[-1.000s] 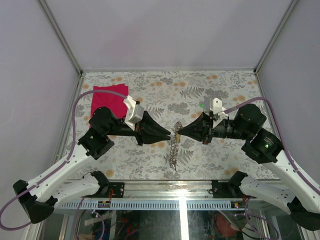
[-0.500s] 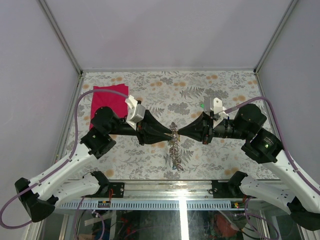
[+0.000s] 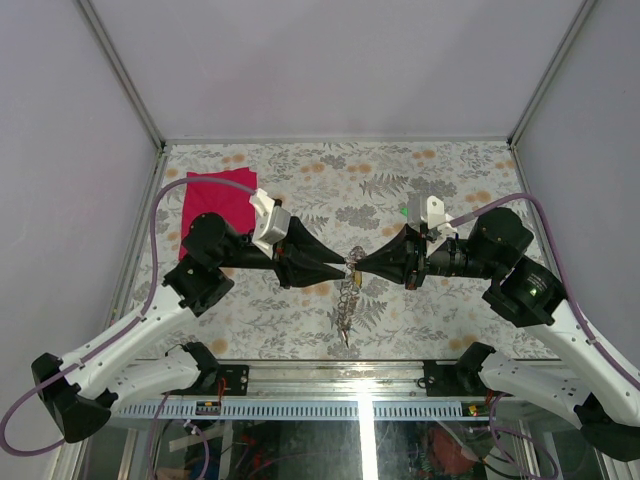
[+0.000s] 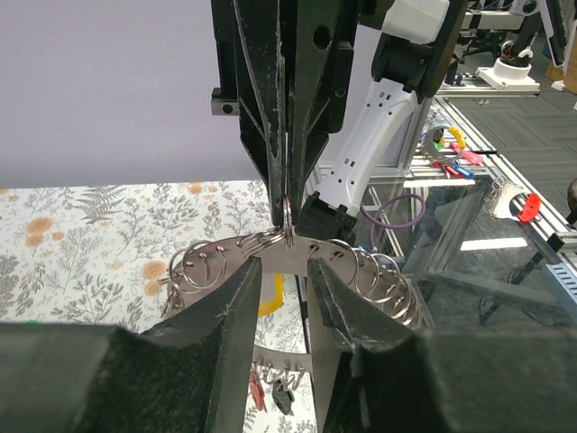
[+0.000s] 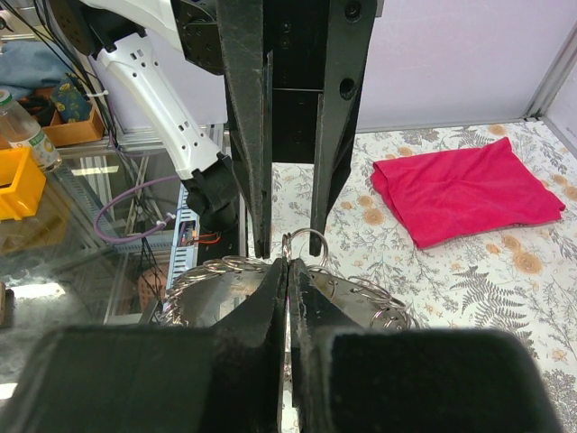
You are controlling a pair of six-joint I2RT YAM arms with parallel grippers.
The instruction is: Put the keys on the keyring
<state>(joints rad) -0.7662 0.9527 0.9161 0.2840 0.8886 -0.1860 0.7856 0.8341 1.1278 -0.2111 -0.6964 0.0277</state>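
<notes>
The keyring, a flat grey metal ring fringed with small split rings, hangs in the air between both grippers. My right gripper is shut on its top edge, at a small split ring; in the right wrist view the plate spreads to either side. My left gripper is open, its fingers straddling the keyring's rim without pinching it. A red-headed key and a dark one hang from the lower rim. A yellow piece shows through the centre.
A folded red cloth lies at the back left of the floral table; it also shows in the right wrist view. A small green thing lies by the right wrist. Grey walls stand on three sides.
My left gripper has stayed at the keyring's top and opened a little around its rim. The hanging keyring has swung a little. The right gripper has kept its place.
</notes>
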